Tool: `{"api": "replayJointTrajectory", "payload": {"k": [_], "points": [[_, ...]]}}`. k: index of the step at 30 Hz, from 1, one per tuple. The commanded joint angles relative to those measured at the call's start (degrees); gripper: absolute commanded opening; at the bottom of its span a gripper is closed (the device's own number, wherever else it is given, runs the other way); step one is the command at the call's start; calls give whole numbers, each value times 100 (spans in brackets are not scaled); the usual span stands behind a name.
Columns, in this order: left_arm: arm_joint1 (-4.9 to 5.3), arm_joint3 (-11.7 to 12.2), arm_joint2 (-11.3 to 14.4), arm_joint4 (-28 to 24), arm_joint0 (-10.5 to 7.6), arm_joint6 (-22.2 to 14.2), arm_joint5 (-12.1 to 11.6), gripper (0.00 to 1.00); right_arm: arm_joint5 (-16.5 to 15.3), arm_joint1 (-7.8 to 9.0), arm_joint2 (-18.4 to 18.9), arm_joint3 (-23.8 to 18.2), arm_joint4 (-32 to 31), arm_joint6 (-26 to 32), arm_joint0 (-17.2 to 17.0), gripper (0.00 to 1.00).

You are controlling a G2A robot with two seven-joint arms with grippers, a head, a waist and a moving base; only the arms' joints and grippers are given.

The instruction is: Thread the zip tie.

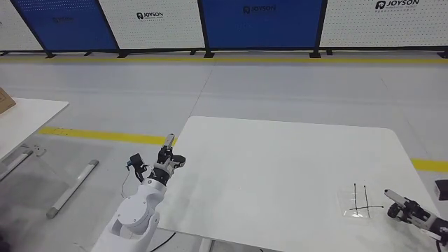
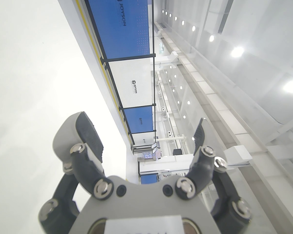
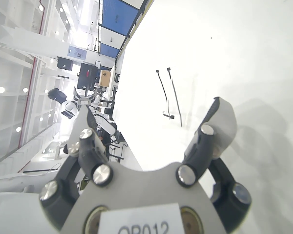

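Zip ties point(image 1: 360, 197) are lying flat on the white table point(image 1: 280, 161) just left of the right gripper point(image 1: 390, 197). They are black, on what looks like a clear plastic bag point(image 1: 348, 210) near the table's near right corner. Two long ties are lying side by side, running near to far. A third seems to be crossing their near ends.

The right gripper point(image 3: 152, 110) is standing wide open and gripping nothing. It is hanging low over the table with its fingers pointing left toward the zip ties point(image 3: 172, 93), not touching them. Its arm is coming in over the near right corner, so the right and near edges are lying close beside it.

The left gripper point(image 1: 168, 147) is hanging at the table's left edge, about halfway along it. Its fingers are pointing away toward the far fence panels point(image 1: 262, 7). In its own wrist view the left gripper point(image 2: 143, 124) is also showing its jaws spread wide, with nothing between them.

A broad stretch of white table top is lying between the two grippers.
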Motion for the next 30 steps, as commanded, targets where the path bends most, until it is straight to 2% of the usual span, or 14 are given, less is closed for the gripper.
{"api": "replayJointTrajectory", "payload": {"k": [1, 9, 10, 11, 12, 15, 16, 20, 30], "points": [[0, 0, 0, 0, 0, 0, 0, 100, 1, 0, 0, 0, 1, 1, 0, 100], [0, 0, 0, 0, 0, 0, 0, 100, -44, 10, -118, -105, 22, -202, -104, 100], [0, 0, 0, 0, 0, 0, 0, 100, -55, 14, -123, -81, 37, -207, -96, 82], [0, 0, 0, 0, 0, 0, 0, 100, -67, 21, -128, -40, 50, -196, -84, 59], [0, 0, 0, 0, 0, 0, 0, 100, -70, 27, -132, -5, 54, -186, -71, 50], [0, 0, 0, 0, 0, 0, 0, 100, -57, 46, -161, 97, 11, -174, -20, 46], [0, 0, 0, 0, 0, 0, 0, 100, -58, 51, -177, 129, -15, -174, -3, 40], [0, 0, 0, 0, 0, 0, 0, 100, -41, 69, -258, 281, -71, -183, 88, 36], [0, 0, 0, 0, 0, 0, 0, 100, -123, 113, -390, 471, -106, -202, 175, 36]]}}
